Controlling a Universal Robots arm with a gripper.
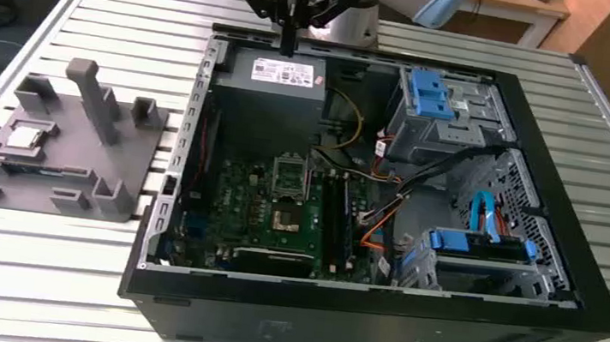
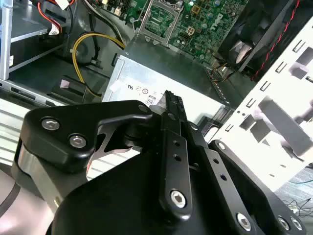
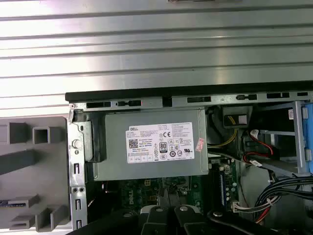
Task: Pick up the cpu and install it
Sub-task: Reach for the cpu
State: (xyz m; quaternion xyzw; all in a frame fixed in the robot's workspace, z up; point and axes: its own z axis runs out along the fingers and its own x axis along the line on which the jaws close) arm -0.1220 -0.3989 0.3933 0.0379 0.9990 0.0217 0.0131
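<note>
Hovering over far rim of case with gripper pinched shut, empty; cpu lying flat on grey fixture outside case, exterior view's left, well apart

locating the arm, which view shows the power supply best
The first wrist view shows the power supply whole, label face-on. The exterior view shows it small, by the gripper; the second wrist view, partly behind the gripper.
</note>
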